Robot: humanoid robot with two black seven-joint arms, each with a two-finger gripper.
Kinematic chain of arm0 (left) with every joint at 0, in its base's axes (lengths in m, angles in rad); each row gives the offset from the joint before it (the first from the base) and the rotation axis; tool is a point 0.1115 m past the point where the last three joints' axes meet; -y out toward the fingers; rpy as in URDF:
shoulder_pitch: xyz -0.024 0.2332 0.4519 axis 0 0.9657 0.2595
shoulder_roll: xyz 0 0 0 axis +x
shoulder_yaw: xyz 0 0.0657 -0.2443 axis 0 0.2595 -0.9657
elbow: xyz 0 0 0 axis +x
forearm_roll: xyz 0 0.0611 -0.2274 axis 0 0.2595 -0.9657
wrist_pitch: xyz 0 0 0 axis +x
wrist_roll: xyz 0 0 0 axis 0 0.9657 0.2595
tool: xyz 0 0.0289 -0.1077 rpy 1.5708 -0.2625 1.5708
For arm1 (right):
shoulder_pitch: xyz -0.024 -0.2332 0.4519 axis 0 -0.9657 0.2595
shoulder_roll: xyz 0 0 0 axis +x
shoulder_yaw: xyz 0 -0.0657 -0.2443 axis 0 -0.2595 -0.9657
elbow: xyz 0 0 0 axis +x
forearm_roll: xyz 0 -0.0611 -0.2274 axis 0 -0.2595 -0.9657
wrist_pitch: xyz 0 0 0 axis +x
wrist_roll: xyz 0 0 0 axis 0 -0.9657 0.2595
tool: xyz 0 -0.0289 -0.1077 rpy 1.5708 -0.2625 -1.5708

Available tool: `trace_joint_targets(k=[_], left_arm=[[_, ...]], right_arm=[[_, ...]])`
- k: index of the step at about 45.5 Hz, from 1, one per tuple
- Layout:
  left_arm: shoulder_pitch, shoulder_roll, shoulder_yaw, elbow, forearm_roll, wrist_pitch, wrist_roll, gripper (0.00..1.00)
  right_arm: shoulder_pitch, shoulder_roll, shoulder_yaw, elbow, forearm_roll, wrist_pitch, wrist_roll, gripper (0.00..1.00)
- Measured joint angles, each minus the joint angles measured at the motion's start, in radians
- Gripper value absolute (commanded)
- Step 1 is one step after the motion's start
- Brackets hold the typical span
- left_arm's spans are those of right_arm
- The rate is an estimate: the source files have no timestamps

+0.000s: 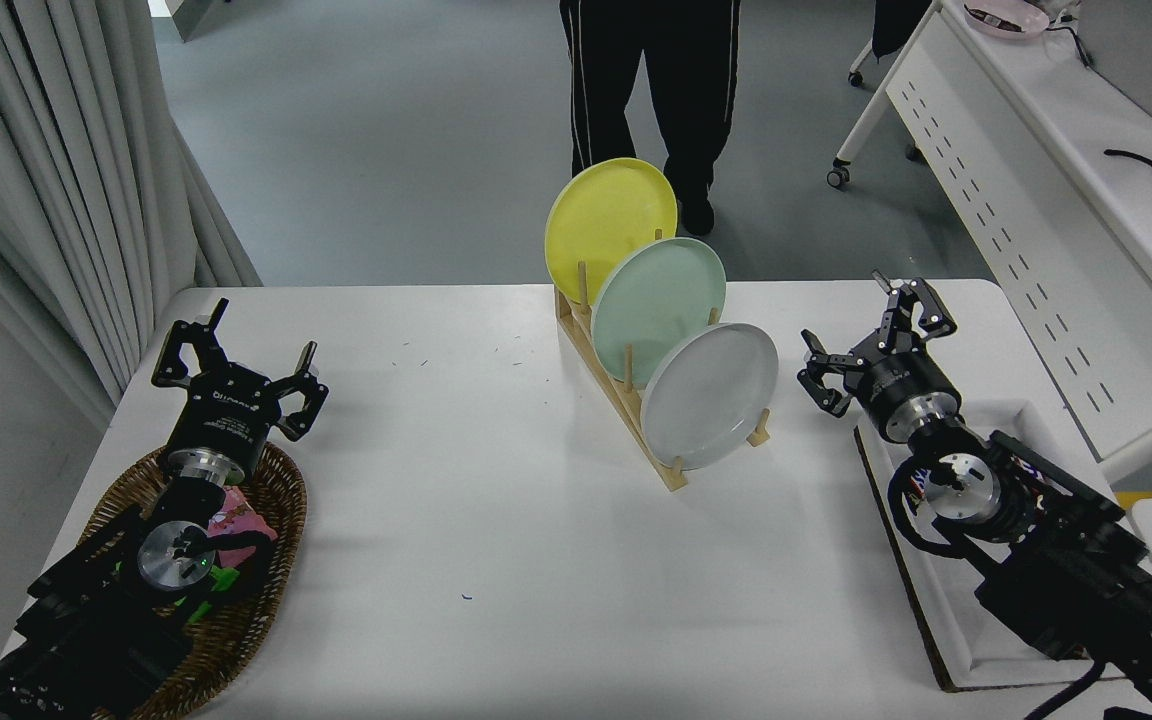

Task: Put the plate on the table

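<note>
You see the plate [709, 396] standing on edge in the wooden rack [626, 400], in the nearest slot, its face turned toward the right side of the table [496, 520]. It is pale grey-white and glossy. Behind it in the same rack stands the mint plate [658, 296], and behind that the yellow plate [608, 226], each one partly covered by the one in front. The rack sits near the table's far edge, a bit right of centre.

The right gripper [874, 344] is just right of the plate, near it but not touching. Its claw is spread wide, nothing between the fingers. The right arm comes from the lower right corner and passes over a white tray [936, 600] lying at the table's right edge.

The left gripper [236, 365] is parked at the left, just beyond a wicker basket [281, 530], fingers spread too and empty. In the basket you see sth pink and sth green; what they are, I cannot tell.

At the far side a person [651, 80] in black trousers stands on the grey floor, only legs visible. A white desk [1056, 200] is at the upper right, and grey curtains [56, 180] at the left.
</note>
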State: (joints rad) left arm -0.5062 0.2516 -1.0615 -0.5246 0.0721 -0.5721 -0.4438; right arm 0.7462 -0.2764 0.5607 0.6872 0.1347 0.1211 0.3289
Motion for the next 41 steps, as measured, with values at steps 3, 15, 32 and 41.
trace_joint_targets(k=[3, 15, 32, 41], left_arm=[[0.0, 0.0, 0.0, 0.0, 0.0, 0.0, 0.0, 1.0], [0.0, 0.0, 0.0, 0.0, 0.0, 0.0, 0.0, 1.0], [0.0, 0.0, 0.0, 0.0, 0.0, 0.0, 0.0, 1.0], [0.0, 0.0, 0.0, 0.0, 0.0, 0.0, 0.0, 1.0]], right_arm=[[0.034, -0.021, -0.087, 0.014, 0.022, -0.002, 0.0, 1.0], [0.147, -0.112, -0.36, 0.096, 0.1, -0.006, -0.002, 1.0], [0.359, -0.258, -0.74, 0.257, 0.183, -0.004, -0.004, 1.0], [0.468, -0.29, -0.867, 0.322, 0.244, -0.03, -0.011, 1.0]])
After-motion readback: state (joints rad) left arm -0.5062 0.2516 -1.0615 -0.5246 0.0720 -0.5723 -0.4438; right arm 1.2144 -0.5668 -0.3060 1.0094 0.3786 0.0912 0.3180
